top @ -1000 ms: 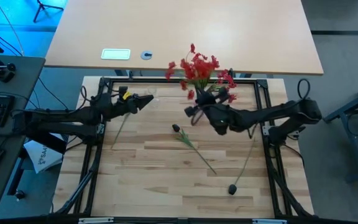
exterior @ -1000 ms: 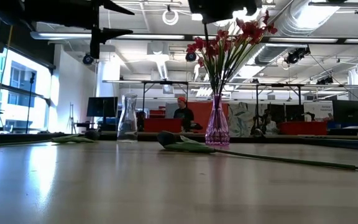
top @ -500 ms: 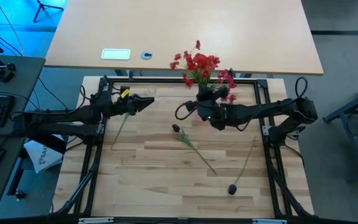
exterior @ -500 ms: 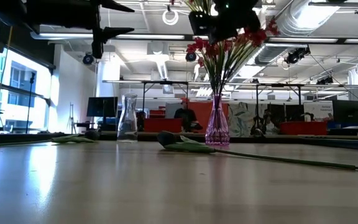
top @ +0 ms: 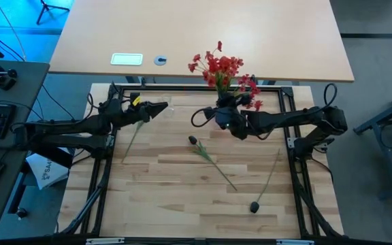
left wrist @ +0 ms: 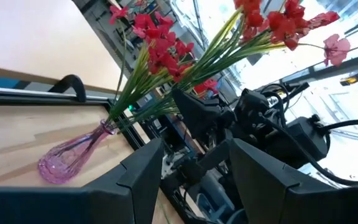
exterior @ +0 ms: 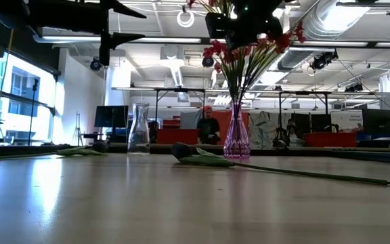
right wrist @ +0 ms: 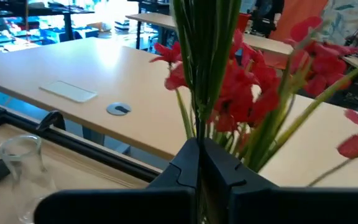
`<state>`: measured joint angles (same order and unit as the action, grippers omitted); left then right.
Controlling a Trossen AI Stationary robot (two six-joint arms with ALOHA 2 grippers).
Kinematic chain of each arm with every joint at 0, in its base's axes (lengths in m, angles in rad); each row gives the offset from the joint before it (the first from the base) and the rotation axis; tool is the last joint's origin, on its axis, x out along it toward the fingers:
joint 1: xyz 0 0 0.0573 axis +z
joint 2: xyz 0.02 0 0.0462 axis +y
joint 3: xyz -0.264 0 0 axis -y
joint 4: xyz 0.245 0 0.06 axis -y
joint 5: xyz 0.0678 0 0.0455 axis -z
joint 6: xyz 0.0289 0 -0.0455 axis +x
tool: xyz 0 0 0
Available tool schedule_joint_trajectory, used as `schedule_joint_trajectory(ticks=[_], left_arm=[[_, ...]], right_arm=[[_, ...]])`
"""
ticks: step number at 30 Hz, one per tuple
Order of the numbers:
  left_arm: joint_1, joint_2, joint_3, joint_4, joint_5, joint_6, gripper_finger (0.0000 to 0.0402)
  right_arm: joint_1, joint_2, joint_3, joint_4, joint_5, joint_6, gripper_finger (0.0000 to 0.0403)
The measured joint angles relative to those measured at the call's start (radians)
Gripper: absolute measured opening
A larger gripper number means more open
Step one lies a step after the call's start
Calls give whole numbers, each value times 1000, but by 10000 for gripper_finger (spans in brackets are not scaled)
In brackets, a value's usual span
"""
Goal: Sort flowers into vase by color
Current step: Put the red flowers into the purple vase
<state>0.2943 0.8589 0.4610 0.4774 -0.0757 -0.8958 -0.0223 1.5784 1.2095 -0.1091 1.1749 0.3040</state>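
Observation:
Red flower sprays stand in a purple glass vase at the table's far edge. My right gripper hangs over the vase among the sprays, shut on green stems. My left gripper is open and waits near the far left, close to a clear glass vase. One dark bud lies flat mid-table, its stem running toward the near edge. A second dark bud lies near the right front. A third stem lies below my left arm. My right gripper pinches green stems of the red flowers between its two fingers, below the blossoms and above the vase's mouth. The fingers lie across the stems. The stems stand nearly upright and run down into the purple vase's neck.
A black frame borders the wooden table. Behind it stands a tan desk with a white card and a small disc. Bare wood lies along the near edge and left of centre. A person sits far back in the room.
My right gripper has moved toward the table's far edge and down, staying shut on the stems. The red spray has swung more upright and its blossoms have shifted toward the far edge, joining the bunch over the vase.

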Motion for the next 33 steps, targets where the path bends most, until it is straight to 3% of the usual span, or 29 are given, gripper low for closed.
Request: schedule_joint_trajectory(ticks=[6, 15, 19, 25, 33], left_arm=[[0, 0, 0, 0, 0, -69, 176], [-1, 0, 0, 0, 0, -72, 176], [-1, 0, 0, -1, 12, -100, 176], [-2, 0, 1, -2, 3, -115, 176], [-2, 0, 1, -1, -17, -118, 176]], right_arm=[[-18, 0, 0, 65, -51, -117, 0], [-45, -8, -54, 118, -89, -129, 0], [-22, -40, -152, 308, -133, -167, 0], [-9, -77, -225, 584, -145, -436, 0], [-44, -82, -228, 434, -191, -286, 0]])
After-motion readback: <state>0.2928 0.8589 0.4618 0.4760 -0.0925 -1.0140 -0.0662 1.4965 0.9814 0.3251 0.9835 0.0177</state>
